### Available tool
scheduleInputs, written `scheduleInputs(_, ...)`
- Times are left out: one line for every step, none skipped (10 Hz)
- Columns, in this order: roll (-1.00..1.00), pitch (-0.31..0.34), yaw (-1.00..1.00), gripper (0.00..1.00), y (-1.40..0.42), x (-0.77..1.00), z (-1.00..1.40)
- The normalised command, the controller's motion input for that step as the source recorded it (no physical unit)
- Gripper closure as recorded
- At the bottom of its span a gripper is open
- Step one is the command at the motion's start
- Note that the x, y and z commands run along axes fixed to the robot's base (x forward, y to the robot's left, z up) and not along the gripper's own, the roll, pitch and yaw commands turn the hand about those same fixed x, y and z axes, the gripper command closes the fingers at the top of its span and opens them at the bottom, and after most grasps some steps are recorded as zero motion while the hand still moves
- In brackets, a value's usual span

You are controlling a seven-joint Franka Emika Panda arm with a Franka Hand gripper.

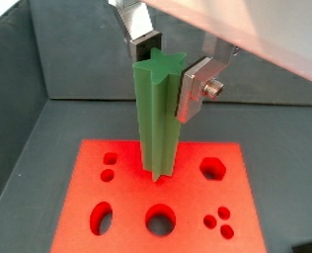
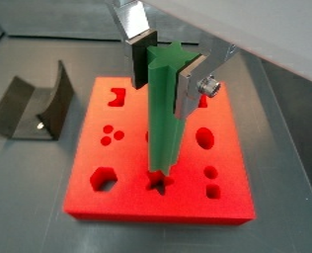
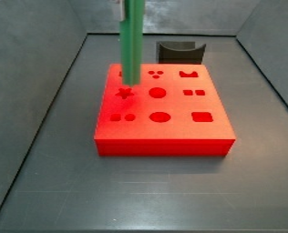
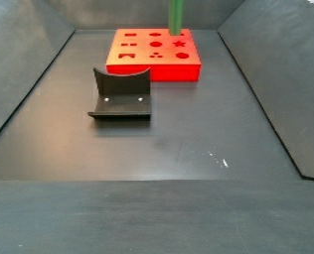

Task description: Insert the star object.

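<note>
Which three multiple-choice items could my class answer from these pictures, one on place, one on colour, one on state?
1. Where is the lower end of the star object?
A. On the grey floor
B. Over the star-shaped hole in the red block
C. On the dark holder

2. What colour is the star object?
A. Blue
B. Yellow
C. Green

3. What is the gripper doing?
A. Gripping the star object upright
B. Hanging open, empty
C. Holding the red block

Answers: 1 B, both wrist views show its tip at that hole; 2 C, green in every view; 3 A, the fingers press its sides.
</note>
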Motion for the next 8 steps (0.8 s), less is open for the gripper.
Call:
scheduleInputs(0.0, 0.0, -0.57, 1.0, 0.0, 0.01, -0.02)
scheduleInputs(0.02, 0.0, -0.47, 1.0, 0.0, -0.09, -0.03)
scheduleInputs(0.0, 0.0, -0.28, 1.0, 0.0, -0.25, -0.03)
scheduleInputs(0.0, 0.0, -0.13, 1.0, 0.0, -0.39, -0.08)
scheduleInputs(0.0, 0.0, 0.0, 1.0, 0.0, -0.18, -0.09)
scheduleInputs(0.01, -0.021, 0.0, 1.0, 0.0, 0.0, -0.17)
scheduleInputs(0.01, -0.026, 0.0, 1.0, 0.0, 0.0, -0.17)
scheduleInputs(0.03, -0.021, 0.0, 1.0, 0.0, 0.0, -0.19)
